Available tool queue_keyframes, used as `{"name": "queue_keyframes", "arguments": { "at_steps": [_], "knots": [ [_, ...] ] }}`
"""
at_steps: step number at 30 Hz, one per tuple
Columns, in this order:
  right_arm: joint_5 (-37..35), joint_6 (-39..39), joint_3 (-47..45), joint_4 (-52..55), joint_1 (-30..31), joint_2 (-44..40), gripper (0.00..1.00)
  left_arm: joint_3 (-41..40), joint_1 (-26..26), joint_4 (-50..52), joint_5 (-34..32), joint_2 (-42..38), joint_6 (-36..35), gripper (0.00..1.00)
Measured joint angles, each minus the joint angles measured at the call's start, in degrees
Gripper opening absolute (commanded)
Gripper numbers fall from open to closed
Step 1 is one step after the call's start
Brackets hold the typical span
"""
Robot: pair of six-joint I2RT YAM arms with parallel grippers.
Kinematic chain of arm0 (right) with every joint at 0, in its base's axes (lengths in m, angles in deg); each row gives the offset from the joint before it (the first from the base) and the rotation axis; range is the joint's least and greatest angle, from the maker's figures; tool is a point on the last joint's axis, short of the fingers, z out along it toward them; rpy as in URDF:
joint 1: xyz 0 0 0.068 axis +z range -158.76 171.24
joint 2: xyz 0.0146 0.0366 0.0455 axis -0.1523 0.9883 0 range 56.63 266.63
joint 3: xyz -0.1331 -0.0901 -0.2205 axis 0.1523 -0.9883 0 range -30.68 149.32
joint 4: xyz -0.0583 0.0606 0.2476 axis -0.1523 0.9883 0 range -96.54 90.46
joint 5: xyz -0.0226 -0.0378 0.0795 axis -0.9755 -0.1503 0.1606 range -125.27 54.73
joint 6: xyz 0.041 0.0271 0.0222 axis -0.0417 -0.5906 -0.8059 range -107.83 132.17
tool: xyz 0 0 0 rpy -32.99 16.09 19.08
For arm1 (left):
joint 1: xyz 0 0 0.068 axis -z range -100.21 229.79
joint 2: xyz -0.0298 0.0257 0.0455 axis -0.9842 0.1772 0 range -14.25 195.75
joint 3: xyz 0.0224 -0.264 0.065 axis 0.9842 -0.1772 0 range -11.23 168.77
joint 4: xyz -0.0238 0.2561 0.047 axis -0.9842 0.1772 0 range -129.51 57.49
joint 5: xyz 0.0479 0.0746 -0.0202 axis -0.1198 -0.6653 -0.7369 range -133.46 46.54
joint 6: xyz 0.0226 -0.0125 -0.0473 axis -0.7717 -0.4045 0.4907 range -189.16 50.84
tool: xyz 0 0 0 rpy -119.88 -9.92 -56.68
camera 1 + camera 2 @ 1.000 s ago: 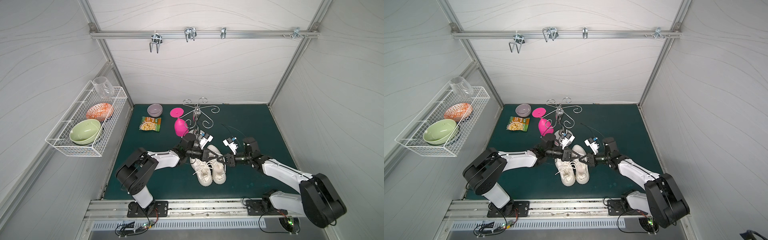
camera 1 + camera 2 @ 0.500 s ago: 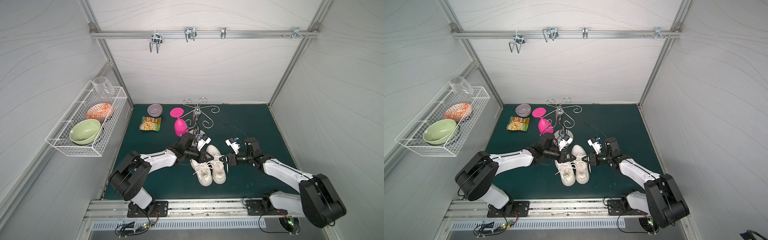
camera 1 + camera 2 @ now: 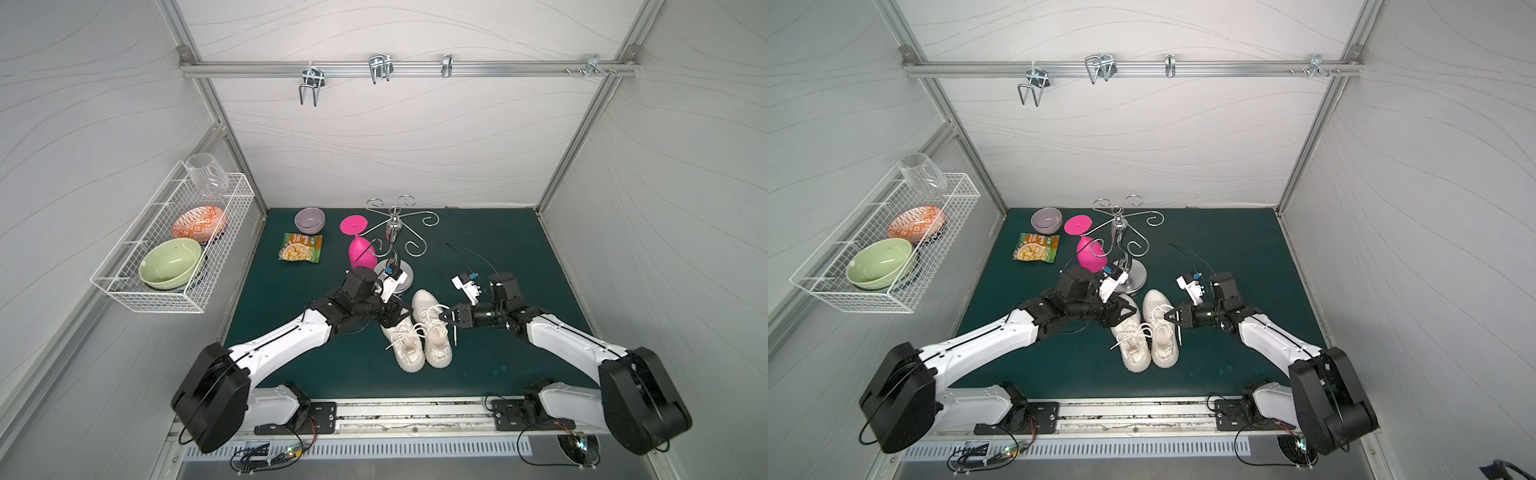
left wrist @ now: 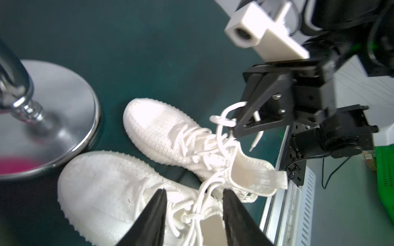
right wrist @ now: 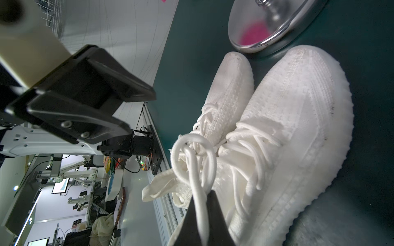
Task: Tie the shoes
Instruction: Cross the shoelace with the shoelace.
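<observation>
The shoes [image 3: 1165,353] are set side by side in the middle of the mat [image 3: 519,232]. Their long axes run far to near and nearly parallel. The toes are pointed far, toward the chrome stand base [image 4: 59,110], and the heels near. The left gripper [image 4: 194,192] is held with fingers spread over the left shoe [image 3: 405,352]. The right gripper [image 5: 203,198] is pressed together on a lace loop [image 5: 191,138] of the right shoe [image 3: 438,347].

Cream-white knit shoes [image 3: 432,345], dark green mat [image 3: 498,232], orange-patterned bowl [image 3: 199,222]

A robotics lab, seemingly — aluminium-framed white-panelled cell [image 3: 498,68], with blurred monitors [image 5: 60,185] and further arms [image 5: 78,199] beyond.
</observation>
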Motion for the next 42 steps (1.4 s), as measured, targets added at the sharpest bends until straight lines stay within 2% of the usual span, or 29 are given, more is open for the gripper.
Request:
{"name": "queue_keyframes", "arguments": {
  "at_steps": [3, 6, 8, 22, 38, 41, 42],
  "knots": [
    [0.0, -0.7, 1.2, 0.8, 0.0, 0.7, 0.0, 0.0, 5.0, -2.2, 0.1, -1.4, -3.2, 0.4],
    [0.0, -1.4, 1.6, 0.9, -0.2, 1.2, 0.0, 0.1, 9.6, -3.8, -0.1, 1.2, -7.0, 0.41],
    [0.0, -1.7, 1.6, 1.0, -0.4, 1.3, 0.0, 0.1, 10.8, -5.0, -0.1, 3.6, -8.9, 0.42],
    [1.6, -2.2, 1.5, 1.0, -1.7, 1.3, 0.0, 1.6, 12.2, -11.5, -2.7, 11.9, -17.6, 0.43],
    [3.8, -3.1, 1.1, 0.9, -2.1, 1.3, 0.0, 5.2, 12.5, -13.3, -7.8, 19.2, -21.9, 0.43],
    [4.3, -3.1, 1.1, 0.9, -2.1, 1.3, 0.0, 5.7, 12.5, -12.6, -8.3, 20.6, -22.1, 0.39],
    [4.4, -3.1, 1.1, 0.9, -2.1, 1.3, 0.0, 6.0, 12.5, -12.5, -8.4, 21.0, -22.1, 0.34]
  ]
}}
